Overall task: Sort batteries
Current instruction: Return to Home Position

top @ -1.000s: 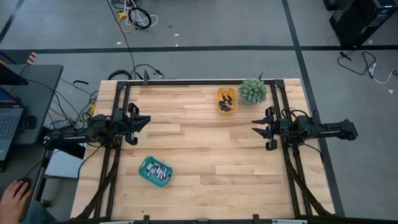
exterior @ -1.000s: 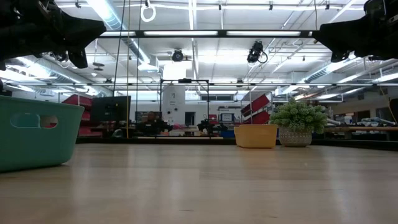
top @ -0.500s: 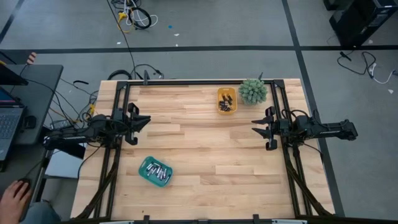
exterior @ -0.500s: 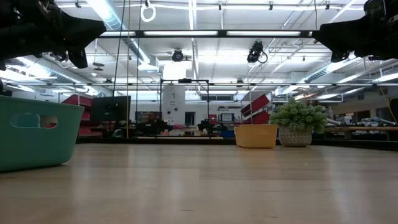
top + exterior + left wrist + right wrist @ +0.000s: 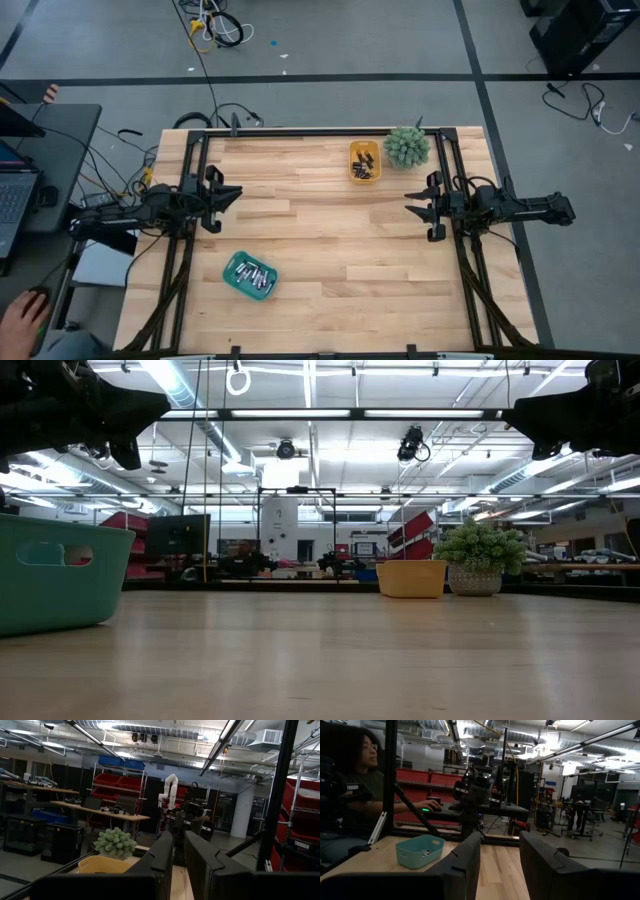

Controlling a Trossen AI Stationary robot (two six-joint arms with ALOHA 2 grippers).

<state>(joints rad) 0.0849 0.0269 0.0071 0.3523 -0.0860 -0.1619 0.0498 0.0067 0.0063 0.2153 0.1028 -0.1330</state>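
Silvery batteries [image 5: 250, 273] lie in a teal tray [image 5: 233, 283] near the table's front left. Dark batteries [image 5: 364, 165] lie in a yellow tray [image 5: 364, 148] at the far side, right of the middle. My left gripper [image 5: 232, 192] hangs above the table's left side and points toward the right; its fingers [image 5: 165, 851] stand a narrow gap apart with nothing between them. My right gripper [image 5: 412, 208] hangs above the right side and points left, open wider [image 5: 500, 845] and holding nothing. Both are well clear of the trays.
A small potted plant [image 5: 407, 147] stands right beside the yellow tray at the far right corner. Black frame rails [image 5: 190, 160] run along the table's left, right and far edges. A person sits at a desk with a laptop [image 5: 15, 195] beyond the left edge.
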